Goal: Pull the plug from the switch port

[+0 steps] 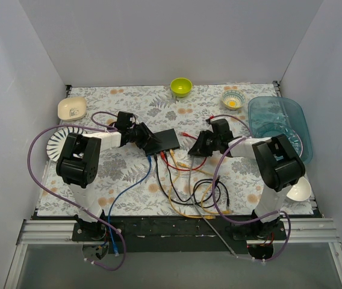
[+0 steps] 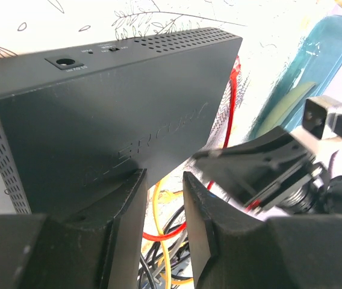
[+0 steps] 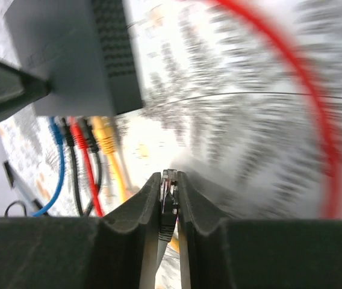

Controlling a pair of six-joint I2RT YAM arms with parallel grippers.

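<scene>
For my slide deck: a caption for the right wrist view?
Right pincer shut on an unplugged cable plug, clear of the switch still holding five cables.

Along the far edge of the floral table [image 1: 129, 96] I see a green bowl [image 1: 180, 87] and a small patterned bowl [image 1: 232, 100]. A cream dish [image 1: 72, 108] and ridged white plate [image 1: 55, 144] sit left; a blue bin [image 1: 277, 118] and white bowl [image 1: 298, 190] sit right.

Clear plug [image 3: 169, 191] (out of port) lies apart from black switch [image 1: 164, 142].
</scene>
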